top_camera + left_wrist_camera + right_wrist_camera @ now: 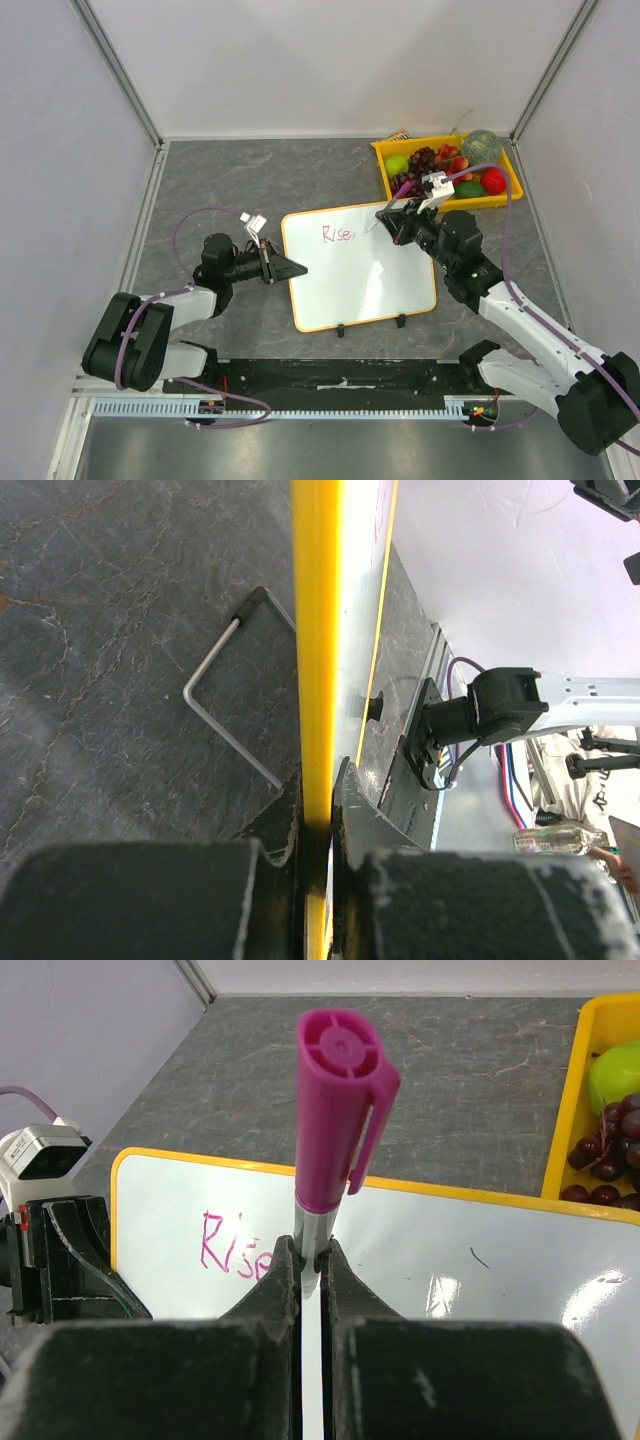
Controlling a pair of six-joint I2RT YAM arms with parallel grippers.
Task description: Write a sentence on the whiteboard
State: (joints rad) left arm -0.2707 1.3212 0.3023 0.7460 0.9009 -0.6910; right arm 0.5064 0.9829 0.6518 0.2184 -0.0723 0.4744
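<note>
The whiteboard [365,280] stands at a slant mid-table, white with an orange-yellow rim and two black clips on its near edge. Pinkish-red writing reading "Rise" [338,234] stands at its top left; it also shows in the right wrist view [225,1245]. My left gripper [291,268] is shut on the board's left rim [315,630]. My right gripper [393,216] is shut on a marker [340,1110] with a magenta cap posted on its upper end. It holds the marker over the board [480,1260], just right of the writing. The tip sticks out past the fingers.
A yellow fruit tray [509,170] with grapes, green and red fruit stands at the back right, close behind my right gripper. A bent metal wire [215,695] lies on the grey tabletop beside the board's rim. White walls enclose the table.
</note>
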